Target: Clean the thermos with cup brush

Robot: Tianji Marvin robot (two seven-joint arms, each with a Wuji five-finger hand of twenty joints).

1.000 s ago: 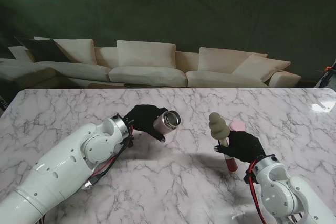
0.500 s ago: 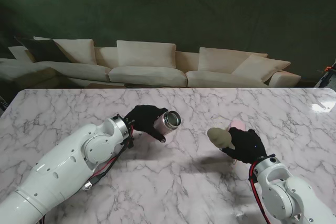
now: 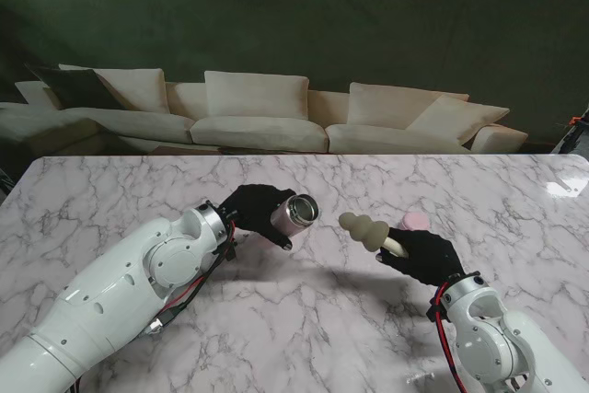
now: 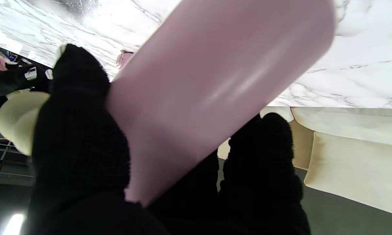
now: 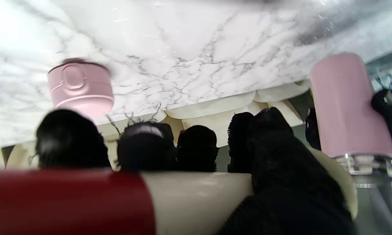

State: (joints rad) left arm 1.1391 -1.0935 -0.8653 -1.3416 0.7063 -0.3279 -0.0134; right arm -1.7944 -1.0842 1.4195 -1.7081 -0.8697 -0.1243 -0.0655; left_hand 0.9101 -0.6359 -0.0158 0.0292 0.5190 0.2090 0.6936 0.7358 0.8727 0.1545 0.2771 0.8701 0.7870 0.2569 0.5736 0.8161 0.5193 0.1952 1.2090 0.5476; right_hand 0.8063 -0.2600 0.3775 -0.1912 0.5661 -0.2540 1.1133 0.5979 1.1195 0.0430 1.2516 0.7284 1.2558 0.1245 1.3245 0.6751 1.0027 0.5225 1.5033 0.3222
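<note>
Left hand (image 3: 256, 208) wrapped round the pink thermos (image 3: 293, 213), held off the marble table (image 3: 110, 200) and tilted, steel mouth open toward the right. Right hand (image 3: 425, 255) closed on the handle of the cup brush (image 3: 364, 230), cream sponge head levelled toward that mouth but well short of it, a clear gap between.

Likely trouble: sponge head catching the steel rim instead of entering, since head and mouth look close in width and the two axes appear not quite lined up; a push off-centre could twist the thermos in the gloved fingers (image 4: 75, 137) or shove it backward out of the grip. Handle held near the sponge end, red end trailing behind the palm, so a bending or slipping handle under push seems possible too. Pink lid (image 3: 416, 219) just beyond the right hand, at risk of a knock from that hand.

Count: one thermos, one cup brush, one lid, two hands, one sofa (image 3: 258, 112) behind the table
</note>
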